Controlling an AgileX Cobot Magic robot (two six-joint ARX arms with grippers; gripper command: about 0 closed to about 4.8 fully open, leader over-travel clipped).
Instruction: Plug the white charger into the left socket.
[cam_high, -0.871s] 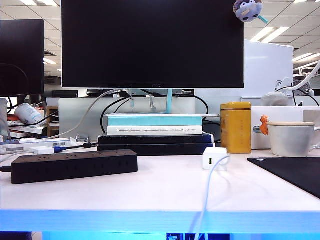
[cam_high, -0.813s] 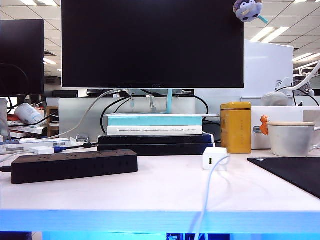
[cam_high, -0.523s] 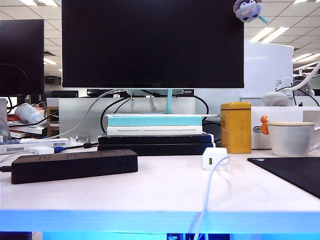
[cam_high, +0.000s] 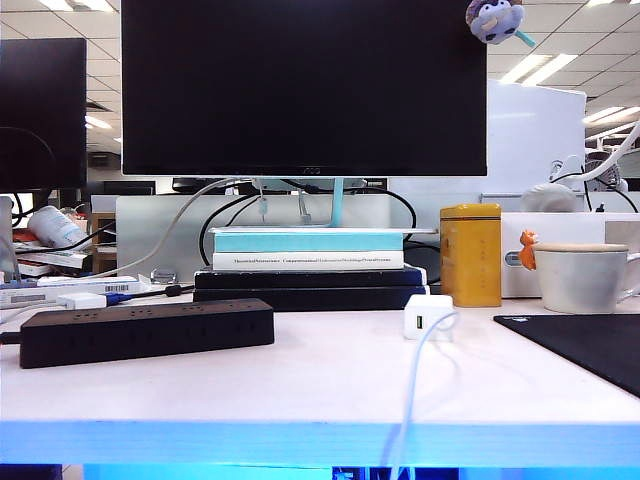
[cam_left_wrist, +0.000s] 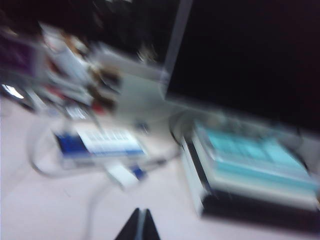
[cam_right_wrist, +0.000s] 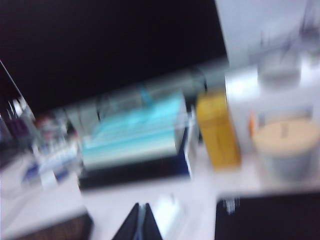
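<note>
Nothing on the table has shifted since earlier. Left gripper (cam_left_wrist: 138, 226) and right gripper (cam_right_wrist: 140, 223) hang above the desk, fingers pressed together, empty. White charger (cam_high: 428, 317) stands near centre; the black power strip (cam_high: 146, 331), with its left socket, lies at nine o'clock from it, well apart. Books (cam_high: 308, 258) lie behind.

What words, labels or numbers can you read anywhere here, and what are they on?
Nothing reads clearly.
White book: a line of print on its spine, too small to read.
Monitor: a small mark on its lower bezel, too small to read.
Box behind the power strip: a barcode label, unreadable.
Charger, yellow tin: no text shows.
Both wrist views: too blurred.
</note>
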